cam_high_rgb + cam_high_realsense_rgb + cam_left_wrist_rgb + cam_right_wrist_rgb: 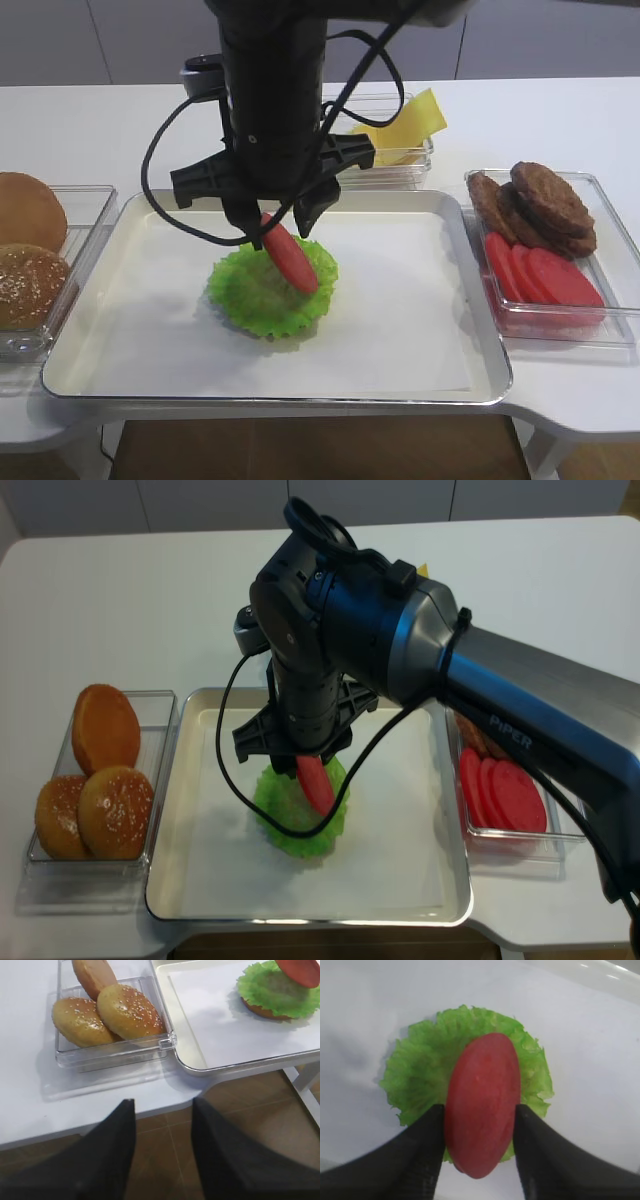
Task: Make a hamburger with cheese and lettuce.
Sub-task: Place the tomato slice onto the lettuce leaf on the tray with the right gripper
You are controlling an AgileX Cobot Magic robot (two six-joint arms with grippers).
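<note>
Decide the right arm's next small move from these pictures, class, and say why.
Probably open the right gripper wider and lift straight up. The tomato slice stands tilted between the fingers, its lower edge over the lettuce on the tray, so letting go should lay it flat.

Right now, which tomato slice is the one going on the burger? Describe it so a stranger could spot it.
Find the big silver tray in the middle of the white table, then the ruffled bright-green lettuce leaf on it. The round red tomato slice stands tilted over that leaf, between the right gripper's black fingers, unlike the slices lying in the clear right-hand container.
</note>
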